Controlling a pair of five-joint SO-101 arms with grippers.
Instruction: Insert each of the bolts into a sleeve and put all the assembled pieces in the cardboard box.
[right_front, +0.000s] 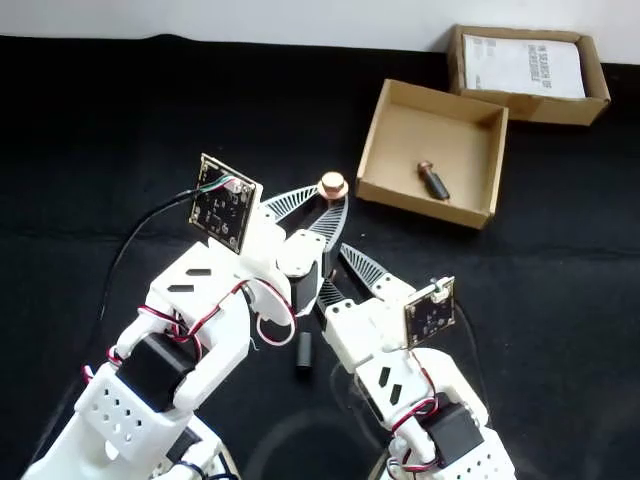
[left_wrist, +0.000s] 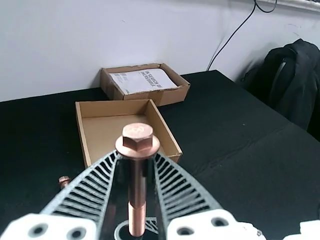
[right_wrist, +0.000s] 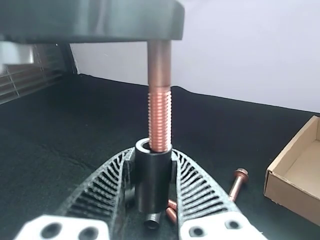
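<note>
Copper-coloured and upright, head up, a bolt (left_wrist: 136, 195) is gripped in the left end effector (left_wrist: 137, 156). Its threaded tip is set into the top of a black sleeve (right_wrist: 151, 186), which is clamped in the right end effector (right_wrist: 152, 159). Nearby, a second sleeve (right_front: 304, 352) and a loose bolt (right_wrist: 238, 184) are seen lying on the black bench (right_front: 120, 130). Farther off, one assembled piece (right_front: 434, 181) is held in the cardboard box (right_front: 470, 115).
</note>
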